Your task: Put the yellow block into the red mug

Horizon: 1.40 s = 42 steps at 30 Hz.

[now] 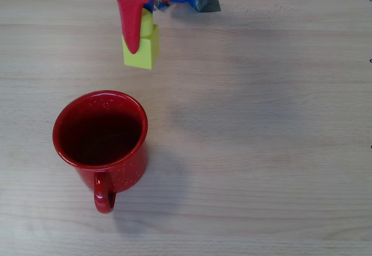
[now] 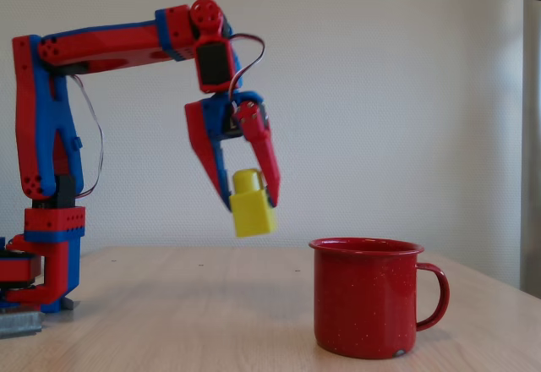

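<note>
The yellow block hangs in the air, tilted, with its stud up between the red fingers of my gripper, which is shut on it. From above, the yellow block shows under a red finger, just beyond the mug's far rim. The red mug stands upright on the table, its dark inside showing and its handle pointing to the near edge. In the fixed view the red mug sits lower and to the right of the block, handle on the right.
The arm's base stands at the table's left end in the fixed view, at the top edge in the overhead view. The wooden table spreads to the right of the mug.
</note>
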### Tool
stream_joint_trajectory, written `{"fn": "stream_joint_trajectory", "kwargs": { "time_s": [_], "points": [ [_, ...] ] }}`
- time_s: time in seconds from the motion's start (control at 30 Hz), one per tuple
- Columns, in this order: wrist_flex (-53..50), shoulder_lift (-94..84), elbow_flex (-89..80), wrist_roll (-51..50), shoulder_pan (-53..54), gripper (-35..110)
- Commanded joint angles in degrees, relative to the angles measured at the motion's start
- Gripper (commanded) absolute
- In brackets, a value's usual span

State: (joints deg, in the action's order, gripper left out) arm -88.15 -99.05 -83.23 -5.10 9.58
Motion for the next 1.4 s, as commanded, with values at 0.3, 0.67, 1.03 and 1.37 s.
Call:
{"fn": "stream_joint_trajectory", "kwargs": {
  "time_s": [0.3, 0.67, 1.03, 1.37],
  "points": [
    [-1.7, 7.6, 25.8, -1.8, 2.0, 0],
    [0.4, 19.4, 36.5, -3.2, 3.8, 0],
    [6.2, 27.7, 40.3, -4.7, 4.3, 0],
    [10.5, 34.0, 40.0, -4.4, 4.8, 0]
  ]
}}
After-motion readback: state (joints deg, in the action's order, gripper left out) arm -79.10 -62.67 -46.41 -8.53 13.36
